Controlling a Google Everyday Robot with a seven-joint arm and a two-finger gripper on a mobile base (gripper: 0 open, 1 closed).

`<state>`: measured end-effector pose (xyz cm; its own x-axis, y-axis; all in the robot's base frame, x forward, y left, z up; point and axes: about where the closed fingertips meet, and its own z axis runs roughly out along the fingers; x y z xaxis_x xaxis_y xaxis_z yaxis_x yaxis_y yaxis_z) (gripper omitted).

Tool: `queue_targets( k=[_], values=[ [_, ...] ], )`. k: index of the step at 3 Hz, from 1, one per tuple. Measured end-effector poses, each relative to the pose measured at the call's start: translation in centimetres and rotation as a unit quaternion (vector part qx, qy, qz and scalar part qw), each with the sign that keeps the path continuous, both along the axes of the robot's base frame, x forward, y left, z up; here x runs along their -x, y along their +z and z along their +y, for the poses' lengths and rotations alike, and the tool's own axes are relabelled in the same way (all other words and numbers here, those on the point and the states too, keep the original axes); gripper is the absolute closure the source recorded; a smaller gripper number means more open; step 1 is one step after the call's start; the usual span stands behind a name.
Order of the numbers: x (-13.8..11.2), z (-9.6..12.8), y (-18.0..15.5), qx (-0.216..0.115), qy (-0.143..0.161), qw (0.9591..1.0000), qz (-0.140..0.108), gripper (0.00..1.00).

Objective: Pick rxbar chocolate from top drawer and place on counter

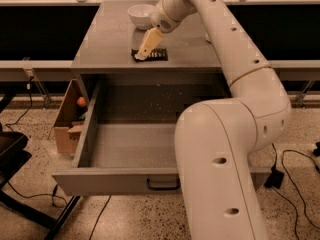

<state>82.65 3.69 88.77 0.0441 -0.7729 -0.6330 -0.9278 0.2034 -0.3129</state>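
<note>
The rxbar chocolate (156, 55), a flat black bar, lies on the counter (105, 44) near its front edge, left of centre. My gripper (142, 54) reaches down from the arm that comes in over the counter's right side, and its tip rests at the bar's left end. The top drawer (110, 181) is pulled fully out below the counter; its visible inside holds nothing. Its black handle (163, 185) shows on the front panel. My arm's large lower links hide the drawer's right part.
A white bowl (140, 15) stands at the back of the counter behind the gripper. A cardboard box (67, 119) with an orange object (81, 102) sits on the floor left of the drawer. A black frame (10, 154) stands at far left, cables (295, 169) lie at right.
</note>
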Motion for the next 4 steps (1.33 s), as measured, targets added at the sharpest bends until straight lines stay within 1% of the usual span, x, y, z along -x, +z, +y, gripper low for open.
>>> queue_targets(
  k=[1,2,3,4],
  values=[
    [0.1,-4.1,4.3,-0.014,-0.059,0.998,-0.019,0.0],
    [1.4,-7.8,9.8,-0.027,-0.135,0.9895,-0.043,0.0],
    [6.1,-15.8,19.7,-0.079,-0.267,0.9528,-0.121,0.0],
    [12.5,-19.6,27.6,-0.116,-0.329,0.9151,-0.201,0.0]
  ],
)
